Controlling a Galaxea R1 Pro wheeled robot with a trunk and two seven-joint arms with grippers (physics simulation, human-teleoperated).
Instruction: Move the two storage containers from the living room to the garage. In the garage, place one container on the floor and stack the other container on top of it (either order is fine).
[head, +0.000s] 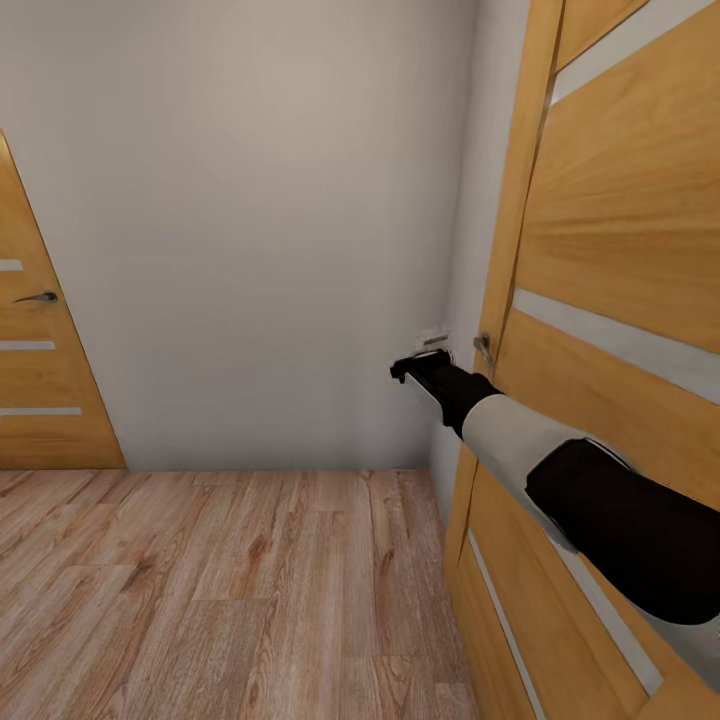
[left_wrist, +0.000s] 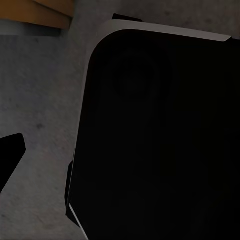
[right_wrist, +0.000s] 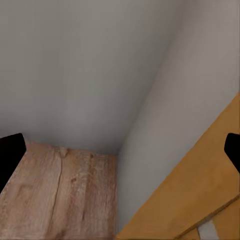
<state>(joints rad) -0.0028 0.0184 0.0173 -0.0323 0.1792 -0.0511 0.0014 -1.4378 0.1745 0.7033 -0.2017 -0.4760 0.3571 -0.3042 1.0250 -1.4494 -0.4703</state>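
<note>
The storage containers are out of view. My right arm reaches forward, and my right gripper (head: 418, 366) hangs just left of the metal handle (head: 483, 347) of a wooden door with pale stripes (head: 620, 300). In the right wrist view the right gripper (right_wrist: 120, 152) is open, its dark fingertips (right_wrist: 10, 155) far apart with nothing between them. In the left wrist view one dark fingertip (left_wrist: 10, 152) of my left gripper (left_wrist: 120, 150) stands out at the picture's edge over a grey speckled floor (left_wrist: 40, 100); the other is lost against my own dark body (left_wrist: 160, 130).
A white-grey wall (head: 260, 220) closes the space ahead, meeting the striped door at a corner. A second wooden door (head: 40, 360) with a handle stands at the far left. Light wood plank floor (head: 230, 590) spreads below.
</note>
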